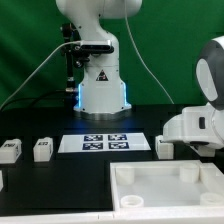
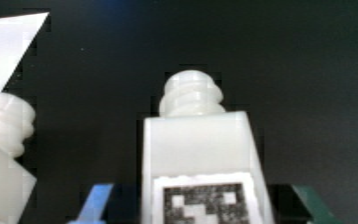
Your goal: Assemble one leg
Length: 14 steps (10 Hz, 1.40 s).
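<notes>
- Wrist view puts the leg (image 2: 197, 150) squarely in front of the camera. Its ribbed tip (image 2: 192, 92) points away from the wrist and its square tag (image 2: 202, 203) faces the lens.
- The gripper (image 2: 197, 207) appears pinched on that leg, with a bluish finger (image 2: 101, 204) flush against the left side of the block, a dark green one against the right, and no gap showing. You only see the finger ends, so take this as a reading, not a certainty.
- A second leg (image 2: 5, 150) stands just beside the gripped one, not touching it. A flat white corner (image 2: 9, 50) lies farther off on the black table (image 2: 291, 60); which part it belongs to you cannot tell.
- In the exterior view the arm's wrist (image 1: 205, 105) fills the right edge of the frame, and the gripped leg is partly hidden there.
- The square tray-like part (image 1: 165, 192) sits in the lower right and the marker board (image 1: 105, 143) at centre. Two spare legs (image 1: 10, 150) (image 1: 43, 149) wait at middle left.
- Expect the leg to be light and rigid — moulded plastic with smooth faces, so it could twist or slide under a weak pinch.
- Take hold across two opposite flat faces of the block, well back from the ribbed tip. Leave the ribs free — they look like the mating end, and a clamp there would sit badly.
</notes>
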Each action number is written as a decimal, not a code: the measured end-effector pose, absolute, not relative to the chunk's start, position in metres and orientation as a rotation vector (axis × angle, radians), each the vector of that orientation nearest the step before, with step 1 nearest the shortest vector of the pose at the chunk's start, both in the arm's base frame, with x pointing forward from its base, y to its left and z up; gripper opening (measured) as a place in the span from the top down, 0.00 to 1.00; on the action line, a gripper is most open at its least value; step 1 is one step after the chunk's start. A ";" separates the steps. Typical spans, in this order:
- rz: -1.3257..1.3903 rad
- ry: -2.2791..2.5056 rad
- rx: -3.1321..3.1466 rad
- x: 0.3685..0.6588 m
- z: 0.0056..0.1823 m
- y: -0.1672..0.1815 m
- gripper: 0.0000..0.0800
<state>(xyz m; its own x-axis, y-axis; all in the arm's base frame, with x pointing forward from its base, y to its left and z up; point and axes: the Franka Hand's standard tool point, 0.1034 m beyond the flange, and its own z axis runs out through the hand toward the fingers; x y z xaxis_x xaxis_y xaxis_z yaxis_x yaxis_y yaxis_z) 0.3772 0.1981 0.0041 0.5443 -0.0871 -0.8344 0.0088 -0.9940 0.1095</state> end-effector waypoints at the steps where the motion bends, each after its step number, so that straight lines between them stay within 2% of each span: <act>1: -1.367 -0.056 2.735 0.393 0.013 0.199 0.64; 2: -1.295 -0.062 2.779 0.403 0.039 0.197 0.64; 3: -1.153 -0.079 2.865 0.420 0.055 0.197 0.64; 4: -0.889 -0.111 2.994 0.439 0.080 0.195 0.64; 7: -0.269 -0.092 3.134 0.464 0.149 0.168 0.64; 8: -0.039 -0.103 3.168 0.472 0.151 0.176 0.64; 9: 0.122 -0.092 3.181 0.466 0.145 0.180 0.64; 10: 0.292 -0.103 3.197 0.466 0.147 0.186 0.64; 12: 0.360 -0.085 3.209 0.463 0.144 0.188 0.64; 14: 0.456 0.011 3.212 0.526 0.154 0.161 0.64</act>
<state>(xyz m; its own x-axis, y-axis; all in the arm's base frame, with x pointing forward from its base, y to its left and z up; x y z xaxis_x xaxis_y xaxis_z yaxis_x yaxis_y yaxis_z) 0.5258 0.1610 0.1535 0.9606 -0.0076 0.2779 0.0212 -0.9947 -0.1005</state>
